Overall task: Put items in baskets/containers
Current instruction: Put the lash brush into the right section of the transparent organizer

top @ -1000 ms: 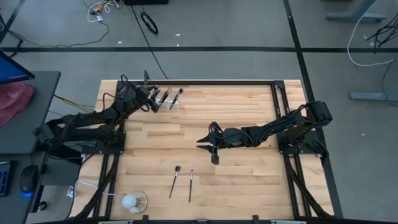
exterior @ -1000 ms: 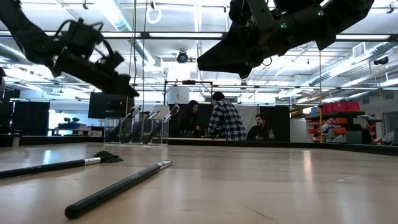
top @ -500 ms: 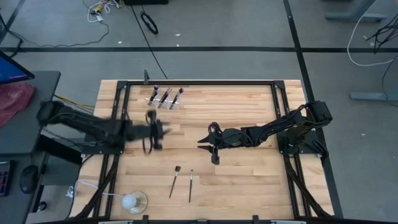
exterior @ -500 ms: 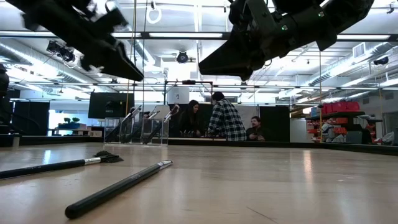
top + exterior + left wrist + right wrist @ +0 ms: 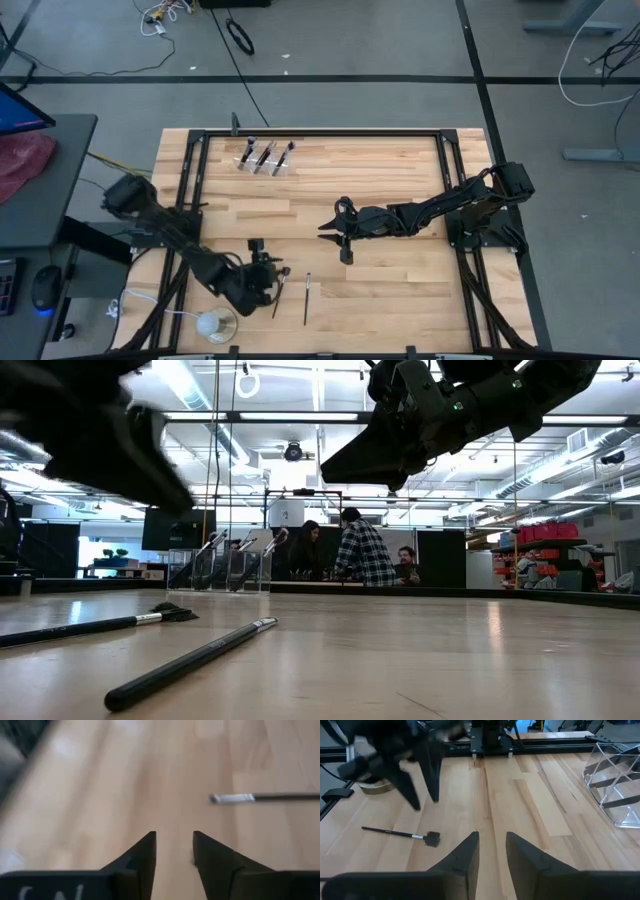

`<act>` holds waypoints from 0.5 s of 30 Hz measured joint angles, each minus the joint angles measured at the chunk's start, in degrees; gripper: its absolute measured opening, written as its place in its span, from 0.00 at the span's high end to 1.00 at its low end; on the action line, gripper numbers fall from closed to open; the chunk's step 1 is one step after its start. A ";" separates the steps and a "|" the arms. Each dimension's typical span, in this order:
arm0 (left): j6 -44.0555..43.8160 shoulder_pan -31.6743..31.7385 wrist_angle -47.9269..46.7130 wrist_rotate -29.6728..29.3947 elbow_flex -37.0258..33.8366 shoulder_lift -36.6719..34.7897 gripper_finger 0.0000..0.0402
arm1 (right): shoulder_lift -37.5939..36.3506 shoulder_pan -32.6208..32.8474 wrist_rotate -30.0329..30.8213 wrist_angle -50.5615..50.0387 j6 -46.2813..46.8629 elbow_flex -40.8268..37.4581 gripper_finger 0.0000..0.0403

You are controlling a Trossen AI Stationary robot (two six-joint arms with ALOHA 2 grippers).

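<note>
Two slim dark makeup brushes lie flat on the wood near the table's front: one with a fluffy head (image 5: pixel 280 292) and a plain one (image 5: pixel 307 298) beside it. My left gripper (image 5: pixel 268 272) hovers open just left of them, and its wrist view shows a brush (image 5: pixel 260 797) ahead of the empty fingers (image 5: pixel 145 855). The clear plastic holder (image 5: pixel 265 160) stands at the far left with three brushes leaning in it. My right gripper (image 5: pixel 335 235) hangs open over the table's middle, holding nothing.
A white ball on a clear round base (image 5: pixel 213 323) sits at the near left corner, close to my left arm. A black frame rail (image 5: pixel 320 132) borders the table. People sit in the room beyond the far edge (image 5: pixel 360 555).
My left gripper has swung from the holder at the far left toward the near edge, turning as it went, and now hovers beside the two lying brushes. The brushes and the holder have stayed where they were.
</note>
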 joint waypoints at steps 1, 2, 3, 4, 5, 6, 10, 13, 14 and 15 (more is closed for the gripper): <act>-4.39 0.00 -1.56 1.73 0.89 1.48 0.64 | 0.00 0.00 0.00 0.02 0.02 0.00 0.76; -9.06 0.03 -2.33 3.38 1.57 2.64 0.62 | 0.00 0.00 0.00 0.01 0.01 0.00 0.76; -13.73 0.09 -2.60 5.01 2.08 3.51 0.59 | 0.00 0.00 0.00 0.00 0.02 0.00 0.76; -17.71 0.09 -2.52 6.64 2.44 4.20 0.56 | 0.00 0.00 0.00 0.00 0.00 -0.01 0.76; -21.09 0.09 -2.44 8.54 2.69 4.69 0.52 | 0.00 0.00 -0.01 0.00 0.01 0.00 0.76; -23.89 0.11 -2.30 10.69 2.79 5.13 0.49 | 0.00 0.00 0.00 0.00 0.00 0.00 0.76; -32.77 0.07 -1.85 15.56 2.81 6.15 0.37 | 0.00 0.00 0.00 0.02 -0.17 0.00 0.76; -34.83 0.08 -0.88 16.25 2.82 8.21 0.33 | 0.00 0.01 0.00 0.04 -0.20 0.00 0.76; -34.86 0.09 -0.20 15.99 2.82 9.09 0.33 | 0.00 0.00 0.00 0.04 -0.20 0.00 0.76; -34.84 0.09 0.57 15.83 2.82 10.02 0.33 | 0.00 0.00 0.00 0.04 -0.21 0.00 0.76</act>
